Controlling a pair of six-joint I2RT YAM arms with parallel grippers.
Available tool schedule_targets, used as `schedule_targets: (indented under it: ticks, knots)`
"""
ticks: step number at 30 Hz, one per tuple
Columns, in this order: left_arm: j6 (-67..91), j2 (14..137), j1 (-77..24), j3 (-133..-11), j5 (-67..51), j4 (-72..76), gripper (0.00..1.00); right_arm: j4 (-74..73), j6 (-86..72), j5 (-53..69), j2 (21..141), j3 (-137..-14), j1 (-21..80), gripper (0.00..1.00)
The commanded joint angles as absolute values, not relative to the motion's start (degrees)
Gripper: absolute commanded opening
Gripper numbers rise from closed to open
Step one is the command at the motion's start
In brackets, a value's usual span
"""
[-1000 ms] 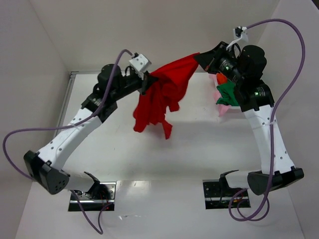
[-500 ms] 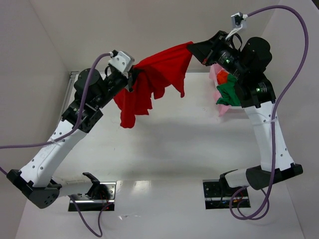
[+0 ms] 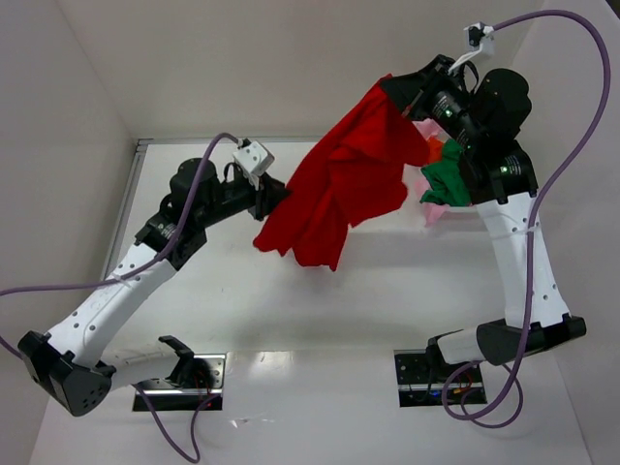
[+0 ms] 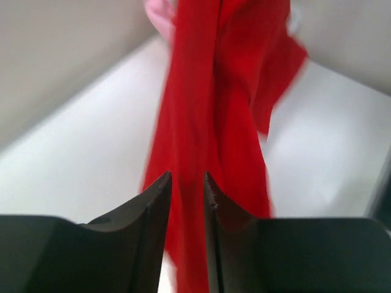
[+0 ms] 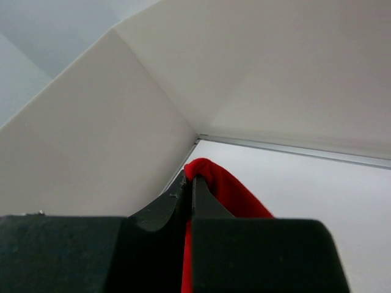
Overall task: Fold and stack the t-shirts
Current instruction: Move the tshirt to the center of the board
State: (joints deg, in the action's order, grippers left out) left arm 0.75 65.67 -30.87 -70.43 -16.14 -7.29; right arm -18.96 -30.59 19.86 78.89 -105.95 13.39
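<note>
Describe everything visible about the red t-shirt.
The red t-shirt is plain, soft, bright red cloth, unfolded and bunched in long creases. It hangs in the air above the white table, pinched at its top edge by the shut right tool. The left tool, jaws slightly apart, sits at its lower side; contact there is unclear.

No text, label, brand, number or sign could be read in any of the views. The red t-shirt (image 3: 339, 184) showed only plain cloth. The white shells of the left arm (image 3: 126, 281) and the right arm (image 3: 523, 262) carried nothing legible.
</note>
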Motion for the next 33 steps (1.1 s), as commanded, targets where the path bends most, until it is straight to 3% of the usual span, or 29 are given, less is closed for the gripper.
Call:
schedule_targets:
  ticks: [1,4,6,9,10,11,12,13,14,22,25,26,27,31,33]
  knots:
    - [4.03,63.46,-30.32,-66.37,-24.25,-9.23,0.36,-13.19,-29.96,16.87,78.31,-106.79,12.30,0.00]
    - [5.45,62.93,-30.32,-61.71,-25.58,-7.21,0.35,-12.66,-30.50,18.27,78.31,-105.65,12.30,0.00]
    - [7.11,64.50,-30.32,-59.95,-26.72,-4.50,0.21,-12.66,-31.03,19.06,78.31,-105.64,12.30,0.00]
    - [8.96,68.53,-31.11,-58.71,-30.22,-0.11,0.24,-12.66,-31.03,20.39,77.79,-105.64,12.30,0.00]
    - [8.96,69.95,-31.64,-59.58,-30.23,-0.09,0.49,-12.66,-31.03,20.39,77.78,-105.64,12.30,0.00]
    - [8.96,71.35,-32.95,-60.98,-30.76,0.70,0.65,-13.27,-30.42,20.39,77.78,-105.04,12.30,0.00]
    - [8.27,74.24,-33.48,-61.52,-31.37,1.83,0.80,-14.32,-29.54,19.78,77.17,-105.03,12.30,0.00]
    - [8.26,75.57,-33.49,-62.13,-31.38,2.54,0.89,-14.33,-29.53,19.78,77.17,-104.33,12.30,0.00]
    - [8.26,76.89,-34.01,-62.66,-31.38,3.51,0.93,-14.94,-28.92,19.08,76.65,-104.33,12.30,0.00]
    - [10.81,87.70,-34.54,-63.81,-22.59,20.20,0.93,-16.08,-28.39,21.00,75.41,-103.71,12.30,0.00]
    - [10.20,92.19,-35.06,-66.26,-21.28,22.59,0.88,-16.61,-29.08,22.23,74.19,-103.71,12.30,0.00]
    - [10.20,93.15,-35.07,-66.88,-21.27,22.59,0.82,-16.61,-29.09,22.24,74.18,-103.71,12.30,0.00]
    - [10.20,94.82,-35.07,-67.41,-20.66,22.59,0.57,-16.61,-29.09,22.85,73.40,-103.71,12.30,0.00]
    - [10.20,95.36,-35.07,-67.41,-16.88,22.59,0.04,-17.67,-28.39,21.63,72.25,-104.24,12.30,0.00]
    - [10.72,92.83,-34.55,-66.80,-14.86,22.07,0.00,-18.98,-26.73,19.08,71.72,-104.24,12.30,0.00]
